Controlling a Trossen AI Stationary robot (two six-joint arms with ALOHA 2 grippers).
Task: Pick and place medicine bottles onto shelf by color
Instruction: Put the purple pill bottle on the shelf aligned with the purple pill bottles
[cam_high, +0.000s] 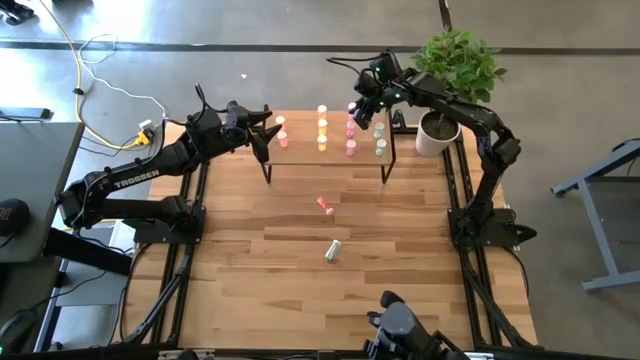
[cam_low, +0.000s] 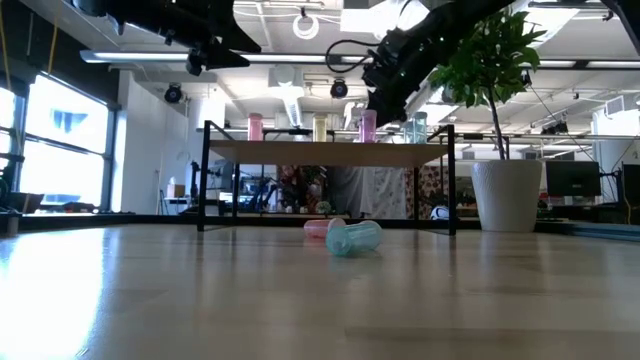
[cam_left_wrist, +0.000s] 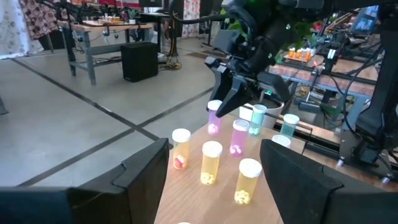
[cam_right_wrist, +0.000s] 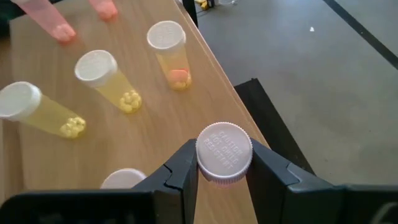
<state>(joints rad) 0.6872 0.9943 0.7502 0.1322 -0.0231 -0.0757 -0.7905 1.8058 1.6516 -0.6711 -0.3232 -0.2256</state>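
Medicine bottles, small clear coloured cylinders with white caps, stand in rows on the light-wood shelf (cam_high: 330, 165) with black legs. Right gripper (cam_right_wrist: 224, 167) pinches a pink white-capped bottle (cam_right_wrist: 224, 151) at the shelf's far edge. Left gripper (cam_high: 265, 133) hangs partly open beside the shelf's left end. A red bottle (cam_high: 325, 204) and a pale green bottle (cam_high: 333, 250) lie on the wooden table (cam_high: 250, 270).
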